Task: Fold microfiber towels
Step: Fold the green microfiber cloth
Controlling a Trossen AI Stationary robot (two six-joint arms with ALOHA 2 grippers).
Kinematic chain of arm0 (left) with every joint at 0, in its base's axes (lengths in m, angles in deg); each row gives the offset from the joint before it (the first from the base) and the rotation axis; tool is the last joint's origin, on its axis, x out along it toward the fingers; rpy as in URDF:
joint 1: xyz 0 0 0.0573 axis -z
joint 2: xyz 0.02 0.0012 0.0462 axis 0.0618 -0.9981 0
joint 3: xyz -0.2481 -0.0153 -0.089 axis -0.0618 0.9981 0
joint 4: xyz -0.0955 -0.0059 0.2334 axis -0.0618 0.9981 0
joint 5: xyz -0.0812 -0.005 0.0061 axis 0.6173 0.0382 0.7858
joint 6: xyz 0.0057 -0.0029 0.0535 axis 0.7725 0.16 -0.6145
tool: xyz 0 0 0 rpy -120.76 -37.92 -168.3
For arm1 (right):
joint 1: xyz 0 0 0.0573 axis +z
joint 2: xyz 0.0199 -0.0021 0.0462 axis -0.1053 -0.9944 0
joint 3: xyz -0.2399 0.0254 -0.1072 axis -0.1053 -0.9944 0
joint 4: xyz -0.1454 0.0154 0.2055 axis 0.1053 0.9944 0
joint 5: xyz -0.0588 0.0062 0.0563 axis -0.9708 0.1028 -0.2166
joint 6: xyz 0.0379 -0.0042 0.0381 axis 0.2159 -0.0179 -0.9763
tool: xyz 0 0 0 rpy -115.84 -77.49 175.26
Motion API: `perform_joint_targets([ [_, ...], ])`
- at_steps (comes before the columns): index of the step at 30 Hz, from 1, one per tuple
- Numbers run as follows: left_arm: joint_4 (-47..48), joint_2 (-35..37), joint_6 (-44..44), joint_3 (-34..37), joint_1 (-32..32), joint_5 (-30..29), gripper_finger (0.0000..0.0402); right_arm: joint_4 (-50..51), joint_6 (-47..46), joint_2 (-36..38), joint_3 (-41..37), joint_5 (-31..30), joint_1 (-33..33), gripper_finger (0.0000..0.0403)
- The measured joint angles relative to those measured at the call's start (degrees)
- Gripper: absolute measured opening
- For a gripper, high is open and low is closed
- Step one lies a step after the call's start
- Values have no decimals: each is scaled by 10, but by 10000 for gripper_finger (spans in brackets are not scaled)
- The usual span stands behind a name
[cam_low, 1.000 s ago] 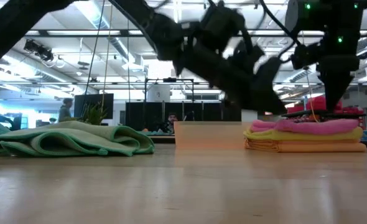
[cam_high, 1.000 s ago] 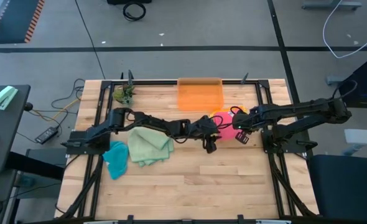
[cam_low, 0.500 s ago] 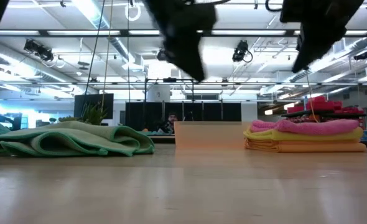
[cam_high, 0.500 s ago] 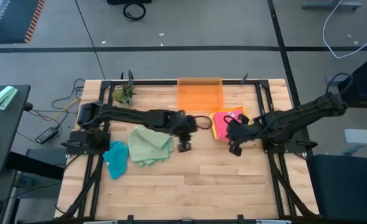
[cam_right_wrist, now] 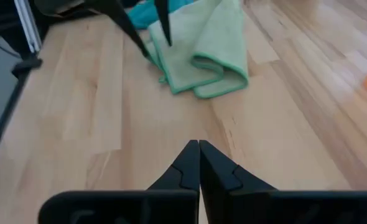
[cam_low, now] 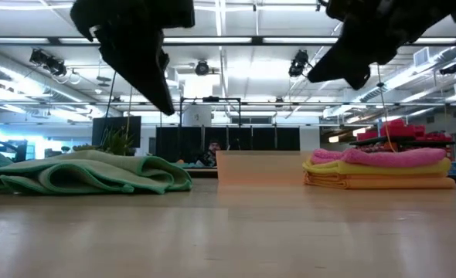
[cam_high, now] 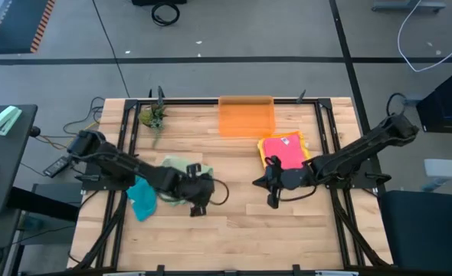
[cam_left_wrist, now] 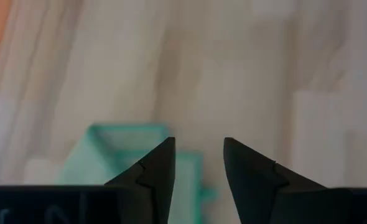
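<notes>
The bare plank table (cam_high: 234,230) fills the near half of the high view, pale wood with nothing on it at six o'clock. Just past that, at about eight o'clock from the table's middle, the left gripper (cam_high: 198,208) hangs over the boards with its fingers (cam_left_wrist: 152,171) parted by a narrow gap and nothing between them. It sits at the near edge of the sage green towel (cam_high: 178,170), which lies crumpled and loosely doubled over; the teal towel (cam_high: 142,196) is bunched against it at nine o'clock.

At about four o'clock from the middle, the right gripper (cam_high: 271,202) hovers above bare wood, its fingers (cam_right_wrist: 190,165) pressed together and holding nothing. It points across the table toward the green towel (cam_right_wrist: 205,53).

Farther back at two o'clock, a folded stack rests flat, a pink towel (cam_high: 284,150) with a small white tag on top and yellow and orange layers (cam_low: 379,179) under it. Just beyond the stack, at twelve o'clock on the far edge, stands the translucent orange bin (cam_high: 246,117). A small green plant (cam_high: 152,116) sits in the far corner at ten o'clock.

Around the table lies grey floor (cam_high: 234,31) crossed by dark lines and cables. The low view looks into a large hall with bright ceiling strip lights (cam_low: 212,38) and dark screens (cam_low: 228,143) along the back.
</notes>
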Motion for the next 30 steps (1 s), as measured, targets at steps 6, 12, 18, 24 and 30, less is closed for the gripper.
perform_joint_targets([
  [6,-86,-9,21,60,21,-4,131,-85,43,-75,0,-4,-9,39],
  [12,-115,-21,-6,100,7,-11,131,-151,57,-123,0,-5,-30,60],
  [18,-145,-41,-24,122,-6,-9,140,-231,99,-189,15,17,-47,82],
  [24,-179,-80,-51,118,-17,6,137,-237,148,-263,73,51,-70,103],
  [30,-172,-87,-33,117,-29,16,114,-240,207,-326,137,111,-103,122],
])
